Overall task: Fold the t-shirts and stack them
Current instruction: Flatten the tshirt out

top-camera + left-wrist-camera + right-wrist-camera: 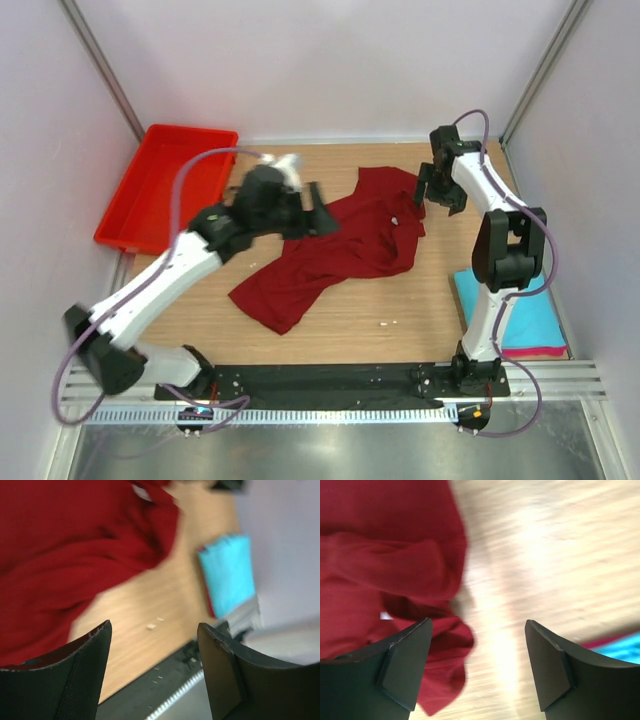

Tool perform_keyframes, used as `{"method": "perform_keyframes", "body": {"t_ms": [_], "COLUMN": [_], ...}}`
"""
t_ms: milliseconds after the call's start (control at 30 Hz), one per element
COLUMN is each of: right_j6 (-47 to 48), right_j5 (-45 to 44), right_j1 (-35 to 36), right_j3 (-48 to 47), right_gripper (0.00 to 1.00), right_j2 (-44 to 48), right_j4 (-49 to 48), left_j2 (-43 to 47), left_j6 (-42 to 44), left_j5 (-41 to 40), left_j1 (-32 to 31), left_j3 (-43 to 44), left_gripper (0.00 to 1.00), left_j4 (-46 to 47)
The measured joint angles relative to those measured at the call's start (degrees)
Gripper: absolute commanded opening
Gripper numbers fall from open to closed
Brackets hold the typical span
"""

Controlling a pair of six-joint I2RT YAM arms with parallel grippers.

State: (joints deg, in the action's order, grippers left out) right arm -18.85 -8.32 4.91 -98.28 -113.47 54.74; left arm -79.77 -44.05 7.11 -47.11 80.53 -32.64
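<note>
A dark maroon t-shirt (335, 245) lies crumpled and unfolded across the middle of the wooden table, also filling the left wrist view (65, 545) and the right wrist view (380, 565). A folded turquoise t-shirt (530, 310) lies at the right edge on top of a pink one (545, 352); the turquoise one (227, 572) shows in the left wrist view too. My left gripper (318, 215) hangs open over the maroon shirt's left side (152, 630), holding nothing. Over the shirt's right edge my right gripper (437, 195) stands open and holds nothing (477, 627).
A bright red plastic tray (165, 185) sits at the back left. White walls and metal posts close in the table. A black base plate (330, 378) with both arm bases runs along the near edge. Small white scraps (388, 323) lie on the wood.
</note>
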Motion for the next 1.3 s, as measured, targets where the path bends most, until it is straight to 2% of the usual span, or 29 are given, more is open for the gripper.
{"method": "perform_keyframes", "body": {"t_ms": [67, 133, 200, 233, 300, 500, 567, 667, 700, 733, 800, 833, 900, 933, 1000, 1167, 1300], "right_j6": [0.1, 0.1, 0.0, -0.3, -1.6, -6.1, -6.3, -5.6, -5.3, -5.1, -4.6, -4.2, -3.5, -3.4, -3.0, -2.3, -2.2], "right_j5": [-3.4, -4.4, -3.3, -2.2, 2.3, 11.8, 12.5, 11.3, 10.4, 9.8, 8.3, 7.5, 6.4, 6.1, 5.9, 5.9, 5.9], "right_j1": [-0.1, -0.2, -0.1, 0.1, 1.2, 5.2, 5.5, 5.5, 5.6, 5.6, 5.8, 6.0, 6.8, 7.2, 7.7, 8.2, 8.2], "right_j3": [0.4, 0.7, 1.8, 2.4, 4.6, 13.8, 14.9, 15.2, 15.6, 15.9, 16.3, 16.4, 16.5, 16.5, 16.8, 18.2, 18.5], "right_gripper": [0.82, 0.83, 0.83, 0.83, 0.83, 0.90, 0.94, 0.81, 0.76, 0.73, 0.59, 0.57, 0.52, 0.53, 0.54, 0.56, 0.56], "right_j2": [1.0, 2.5, 4.9, 6.1, 9.3, 13.5, 12.1, 9.7, 9.5, 9.4, 9.5, 9.5, 9.5, 9.5, 9.5, 9.5, 9.5], "right_j4": [1.2, 1.7, 1.2, 0.9, -0.8, -7.0, -7.0, -7.3, -7.3, -7.3, -7.1, -7.1, -7.1, -7.1, -7.3, -7.4, -7.4], "left_j2": [6.3, 11.8, 15.3, 16.3, 16.3, 9.0, 6.9, 6.3, 6.6, 7.1, 8.1, 8.5, 8.9, 9.0, 9.0, 8.3, 5.3], "left_j6": [0.1, 0.5, 0.9, 1.1, 1.4, 4.6, 5.2, 5.0, 4.9, 4.5, 3.8, 3.8, 3.9, 4.0, 4.2, 5.6, 6.2], "left_j5": [-1.8, -3.8, -4.9, -4.9, -4.2, -4.1, -6.5, -10.6, -11.8, -12.9, -14.5, -15.1, -16.2, -16.5, -16.9, -17.5, -17.4], "left_j1": [7.5, 13.8, 17.2, 18.7, 20.5, 21.8, 21.8, 21.8, 21.9, 22.0, 22.6, 23.0, 24.6, 25.6, 27.6, 30.7, 31.8], "left_j3": [-4.4, -8.7, -12.8, -14.8, -17.6, -20.8, -20.8, -20.8, -20.9, -21.4, -22.6, -23.3, -24.8, -25.7, -27.2, -31.2, -32.4], "left_gripper": [0.62, 0.60, 0.64, 0.72, 0.75, 0.89, 0.88, 0.79, 0.73, 0.60, 0.52, 0.51, 0.56, 0.63, 0.65, 0.58, 0.57], "left_j4": [-3.0, -6.0, -8.8, -10.1, -11.3, -13.0, -14.4, -16.7, -17.0, -17.2, -17.6, -17.9, -18.4, -18.6, -18.9, -18.7, -18.0]}}
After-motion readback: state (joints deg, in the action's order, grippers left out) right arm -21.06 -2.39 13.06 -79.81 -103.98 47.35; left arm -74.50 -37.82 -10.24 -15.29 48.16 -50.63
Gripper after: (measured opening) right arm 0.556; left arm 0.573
